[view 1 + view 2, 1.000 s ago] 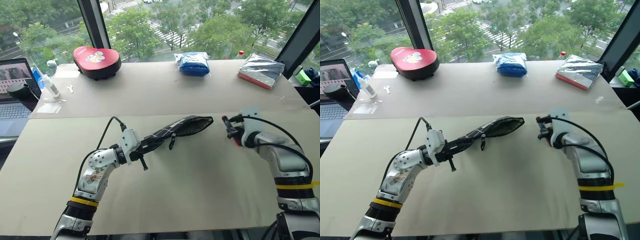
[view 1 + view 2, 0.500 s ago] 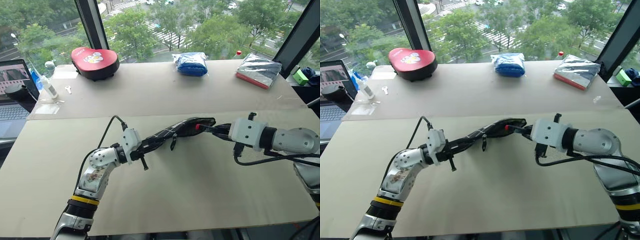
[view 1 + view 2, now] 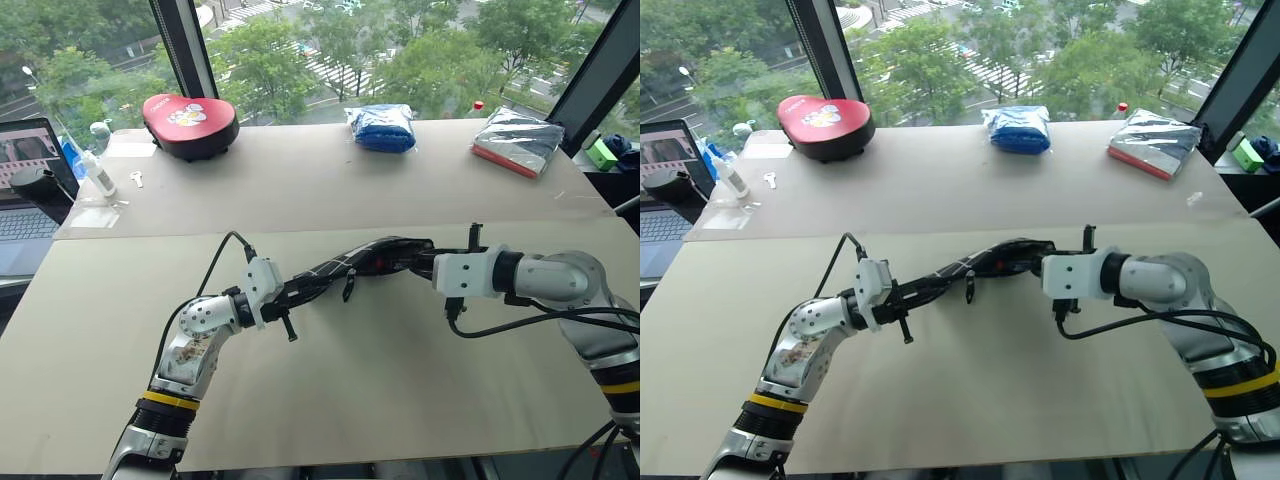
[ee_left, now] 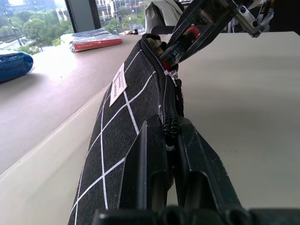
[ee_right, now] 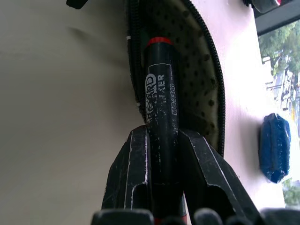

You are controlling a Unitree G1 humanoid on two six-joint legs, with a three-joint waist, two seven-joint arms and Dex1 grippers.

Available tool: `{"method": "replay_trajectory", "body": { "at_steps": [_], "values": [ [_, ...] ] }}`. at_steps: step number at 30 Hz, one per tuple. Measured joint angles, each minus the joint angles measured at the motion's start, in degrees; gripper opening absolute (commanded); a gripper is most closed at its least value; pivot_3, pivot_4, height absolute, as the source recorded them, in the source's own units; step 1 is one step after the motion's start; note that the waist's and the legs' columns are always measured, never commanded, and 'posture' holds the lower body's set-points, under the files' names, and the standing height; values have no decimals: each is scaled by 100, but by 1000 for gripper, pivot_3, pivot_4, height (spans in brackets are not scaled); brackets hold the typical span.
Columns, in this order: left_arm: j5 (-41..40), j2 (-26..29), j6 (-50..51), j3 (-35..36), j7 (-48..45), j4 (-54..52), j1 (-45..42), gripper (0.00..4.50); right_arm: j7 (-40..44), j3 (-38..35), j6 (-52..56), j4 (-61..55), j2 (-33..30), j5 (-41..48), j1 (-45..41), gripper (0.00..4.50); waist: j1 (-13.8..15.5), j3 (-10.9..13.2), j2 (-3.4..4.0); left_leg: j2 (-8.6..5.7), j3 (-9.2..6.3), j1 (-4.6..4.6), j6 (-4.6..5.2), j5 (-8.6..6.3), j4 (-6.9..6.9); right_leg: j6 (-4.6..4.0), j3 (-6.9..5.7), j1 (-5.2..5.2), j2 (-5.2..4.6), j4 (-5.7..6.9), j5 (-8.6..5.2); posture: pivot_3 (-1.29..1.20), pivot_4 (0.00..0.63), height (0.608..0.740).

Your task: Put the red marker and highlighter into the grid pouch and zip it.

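Observation:
The grid pouch, black with white lines, is held off the table, stretched from my left gripper towards the right. In the left wrist view my left gripper is shut on the pouch's zipper edge at the closed end. My right gripper is shut on the red marker, a black barrel with a red ring. The marker's front end pokes into the pouch's open mouth, over the dotted lining. The left wrist view shows the marker at that mouth. The highlighter is hidden.
A red rounded case lies at the back left, a blue bag at the back middle, a silver packet at the back right. A laptop and a small bottle stand off the left edge.
My right gripper swung in to the left and rolled over, carrying the marker from beside the pouch into its open mouth. The left gripper and the pouch stayed where they were.

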Motion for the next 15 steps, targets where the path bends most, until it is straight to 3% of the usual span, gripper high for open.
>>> {"method": "replay_trajectory", "body": {
  "at_steps": [11,15],
  "values": [
    [6,11,0,8,-22,2,3,0,-127,549,-1307,728,260,-926,-476,486,2,0,0,-1,0,0,0,0,0,-1,2,-2,3,0,1,0,150,740],
    [6,12,0,12,-23,7,9,0,-220,771,-1481,862,815,-1108,-731,486,-31,0,0,14,3,8,-11,-3,-3,-6,4,0,19,1,4,0,150,740]
  ]
}}
